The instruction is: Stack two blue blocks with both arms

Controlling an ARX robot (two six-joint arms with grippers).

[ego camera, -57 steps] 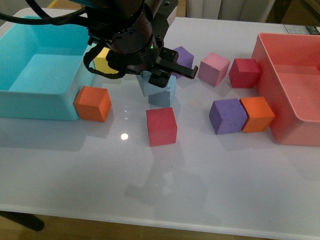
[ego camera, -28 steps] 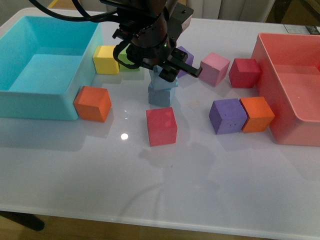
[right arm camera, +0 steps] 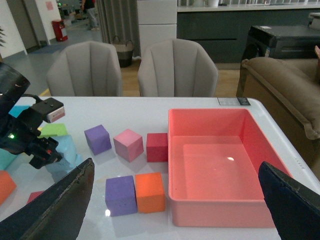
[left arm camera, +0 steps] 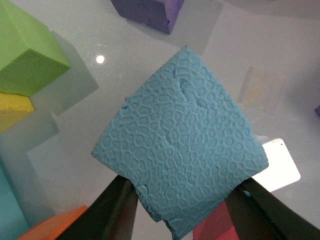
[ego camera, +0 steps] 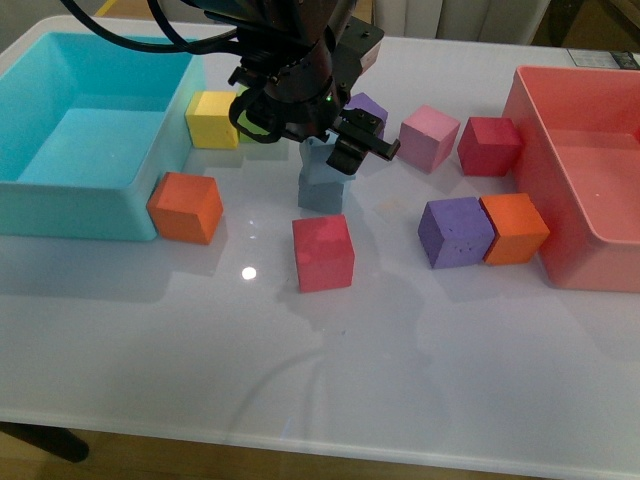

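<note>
One blue block (ego camera: 320, 193) rests on the white table in the front view. The other blue block (ego camera: 317, 154) sits right on top of it, being let go by my left gripper (ego camera: 333, 152), whose black arm comes down from the top. In the left wrist view this block (left arm camera: 182, 135) fills the middle, with a black finger (left arm camera: 117, 210) on each side of it. My right gripper (right arm camera: 175, 200) is out of the front view. It hangs open and empty high above the table's right end, far from the blue blocks (right arm camera: 62, 155).
A turquoise bin (ego camera: 60, 130) stands at the left and a pink bin (ego camera: 590, 180) at the right. A red cube (ego camera: 323, 252) lies just in front of the stack. An orange cube (ego camera: 185, 207), purple cube (ego camera: 455, 232) and pink cube (ego camera: 428, 138) lie around it.
My left arm has swung right and back, carrying the held blue block from the other block's left edge to squarely above it. The other cubes have not moved.
</note>
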